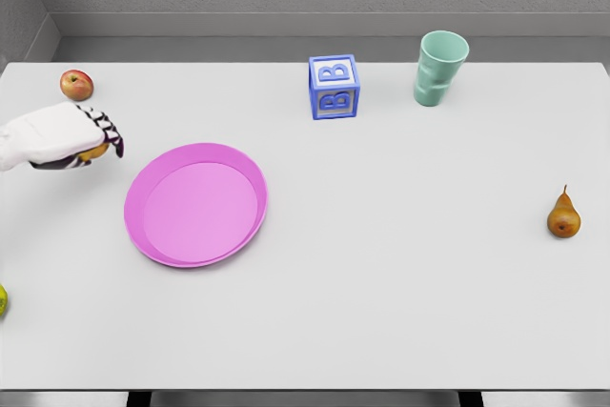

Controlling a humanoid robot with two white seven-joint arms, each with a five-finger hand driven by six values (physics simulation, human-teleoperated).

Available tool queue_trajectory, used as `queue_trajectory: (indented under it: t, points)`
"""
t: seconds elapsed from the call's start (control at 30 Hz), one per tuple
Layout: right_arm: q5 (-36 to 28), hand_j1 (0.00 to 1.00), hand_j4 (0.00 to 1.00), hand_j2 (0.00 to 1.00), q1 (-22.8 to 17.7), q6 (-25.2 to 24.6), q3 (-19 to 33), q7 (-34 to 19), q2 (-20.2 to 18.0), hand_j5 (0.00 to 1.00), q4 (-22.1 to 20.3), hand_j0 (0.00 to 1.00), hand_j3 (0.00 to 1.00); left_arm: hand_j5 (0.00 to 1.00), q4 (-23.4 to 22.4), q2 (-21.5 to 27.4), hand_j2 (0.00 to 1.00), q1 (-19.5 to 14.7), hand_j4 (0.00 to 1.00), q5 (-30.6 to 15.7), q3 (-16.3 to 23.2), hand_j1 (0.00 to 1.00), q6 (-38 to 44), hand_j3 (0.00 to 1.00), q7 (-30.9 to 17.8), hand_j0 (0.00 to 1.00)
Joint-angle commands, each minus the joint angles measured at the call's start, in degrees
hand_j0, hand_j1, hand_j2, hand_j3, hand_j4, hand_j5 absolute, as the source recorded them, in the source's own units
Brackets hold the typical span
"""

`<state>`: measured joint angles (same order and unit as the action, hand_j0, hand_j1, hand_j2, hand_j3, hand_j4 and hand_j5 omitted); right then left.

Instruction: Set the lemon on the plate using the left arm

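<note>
Grey walls back a wide white table (381, 283), seen from the head camera. At the far left the left hand (71, 137) comes in white-sleeved, its dark-jointed fingers (107, 131) curled down around something yellow-orange that just peeks out beneath them, which I take to be the lemon (92, 152). Whether it is lifted off the surface I cannot tell. The pink plate (195, 203) lies just to the hand's right, apart from it. An apple (76, 84) sits close behind the hand; a lettered block (335, 88), a green cup (440, 68) and a pear (563, 217) stand well away. The right arm does not show.

To my eye the carry should rise enough to clear the plate's raised rim, travel right, and release low over the middle so the fruit doesn't roll off.
</note>
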<state>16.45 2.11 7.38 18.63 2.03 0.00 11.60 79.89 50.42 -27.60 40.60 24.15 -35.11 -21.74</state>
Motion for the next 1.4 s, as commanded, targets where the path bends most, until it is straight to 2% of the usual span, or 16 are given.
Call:
queue_trajectory:
  t: [0.0,0.3,0.43,0.53,0.87,0.9,0.93,1.17,1.2,1.27,1.3,1.37]
  points:
    - [0.0,1.00,1.00,1.00,0.0,0.0,0.0,0.0,0.0,1.00,0.0,1.00,1.00,0.53,1.5,0.0,0.53,0.0,0.53,-1.1,-0.2,0.53,0.1,0.53,0.0,0.53]
    - [0.0,1.00,1.00,1.00,0.0,0.0,0.0,0.0,0.0,1.00,0.0,1.00,1.00,0.53,8.9,-1.9,0.53,0.6,0.53,-1.9,0.7,0.53,0.1,0.53,-0.1,0.53]
    - [0.0,1.00,1.00,1.00,0.0,0.0,0.0,0.0,0.0,1.00,0.0,1.00,1.00,0.53,10.0,-2.8,0.53,1.0,0.53,-1.8,1.1,0.53,0.1,0.53,-0.1,0.53]
    - [0.0,1.00,1.00,1.00,0.0,0.0,0.0,0.0,0.0,1.00,0.0,1.00,1.00,0.53,13.4,-3.1,0.53,1.8,0.53,-1.8,1.9,0.53,0.1,0.53,-0.1,0.53]
    - [0.0,1.00,1.00,1.00,0.0,0.0,0.0,0.0,0.0,1.00,0.0,1.00,1.00,0.55,16.6,-4.2,0.55,1.9,0.55,-1.7,4.6,0.55,0.1,0.55,-0.9,0.55]
    - [0.0,1.00,1.00,1.00,0.0,0.0,0.0,0.0,0.0,1.00,0.0,1.00,1.00,0.67,16.6,-4.3,0.67,1.8,0.67,-1.7,5.1,0.67,0.1,0.67,-1.0,0.67]
    - [0.0,1.00,1.00,1.00,0.0,0.0,0.0,0.0,0.0,1.00,0.0,1.00,1.00,0.99,16.7,-4.6,0.99,1.8,0.99,-1.7,5.5,0.99,0.1,0.99,-1.0,0.99]
    - [0.0,1.00,1.00,1.00,0.0,0.0,0.0,0.0,0.0,1.00,0.0,1.00,1.00,1.00,15.5,-4.3,1.00,1.4,1.00,-2.3,4.2,1.00,0.1,1.00,-0.9,1.00]
    - [0.0,1.00,1.00,1.00,0.0,0.0,0.0,0.0,0.0,1.00,0.0,1.00,1.00,1.00,13.6,-4.3,1.00,1.2,1.00,-3.6,3.6,1.00,0.1,1.00,-1.0,1.00]
    - [0.0,1.00,1.00,1.00,0.0,0.0,0.0,0.0,0.0,1.00,0.0,1.00,1.00,1.00,4.9,-3.7,1.00,1.2,1.00,-6.1,-1.5,1.00,0.1,1.00,-1.0,1.00]
    - [0.0,1.00,1.00,1.00,0.0,0.0,0.0,0.0,0.0,1.00,0.0,1.00,1.00,1.00,2.2,-3.6,1.00,1.2,1.00,-6.2,-3.4,1.00,0.1,1.00,-0.9,1.00]
    - [0.0,1.00,1.00,1.00,0.0,0.0,0.0,0.0,0.0,1.00,0.0,1.00,1.00,1.00,1.7,-2.0,1.00,1.8,1.00,-7.1,-5.6,1.00,0.1,1.00,-0.9,1.00]
